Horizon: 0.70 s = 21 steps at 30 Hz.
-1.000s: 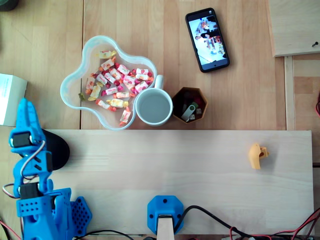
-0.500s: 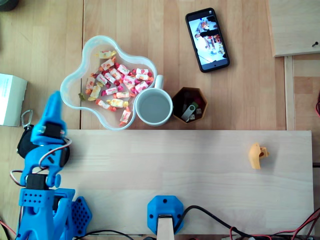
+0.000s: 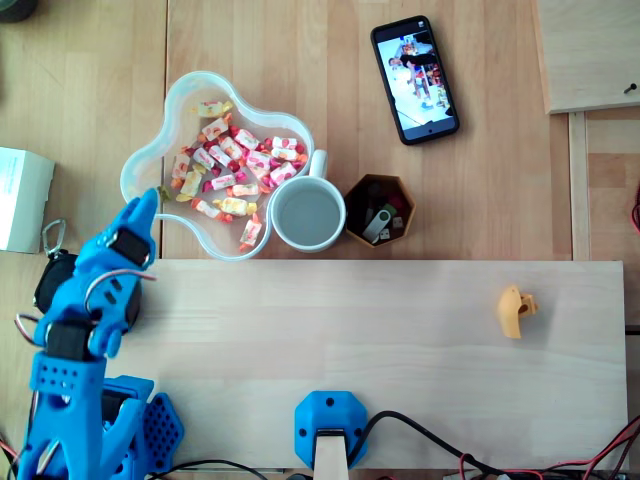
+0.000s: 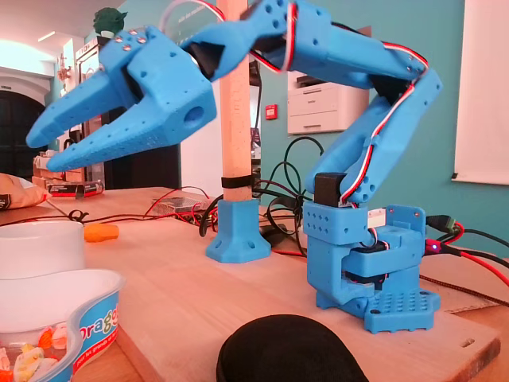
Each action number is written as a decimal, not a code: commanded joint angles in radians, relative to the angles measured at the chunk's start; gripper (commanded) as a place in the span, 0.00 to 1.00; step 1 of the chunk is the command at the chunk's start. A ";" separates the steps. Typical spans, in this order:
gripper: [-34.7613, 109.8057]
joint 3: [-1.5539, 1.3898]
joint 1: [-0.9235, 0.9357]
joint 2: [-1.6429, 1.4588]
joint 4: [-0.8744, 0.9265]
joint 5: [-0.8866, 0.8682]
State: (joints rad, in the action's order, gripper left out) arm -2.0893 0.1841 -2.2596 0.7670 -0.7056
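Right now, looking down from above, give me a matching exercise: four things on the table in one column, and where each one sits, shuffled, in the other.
Things:
1 phone
2 white mug
3 orange piece
4 candy bowl

Places:
A alone on the pale board, right side
B nearest the jaws
C between the bowl and the brown cup
D top of the view, screen lit

Pairs: 1-D, 2-C, 3-A, 4-B

Overhead view: illumination bright and even, shadows faint, focus sharp across the counter [image 3: 380,340]. Fixed view: upper-left background overexposed; candy bowl [image 4: 71,318] and black pad [image 4: 290,350] at the counter's near edge blurred.
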 commanded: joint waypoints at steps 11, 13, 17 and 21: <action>0.33 0.419 0.011 0.301 0.258 0.635; 0.33 0.445 0.017 0.360 0.259 0.727; 0.33 0.477 0.043 0.462 0.249 0.825; 0.33 0.486 0.060 0.554 0.247 0.824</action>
State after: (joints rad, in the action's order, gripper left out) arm -1.6613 0.2240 -1.7089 1.0109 0.0966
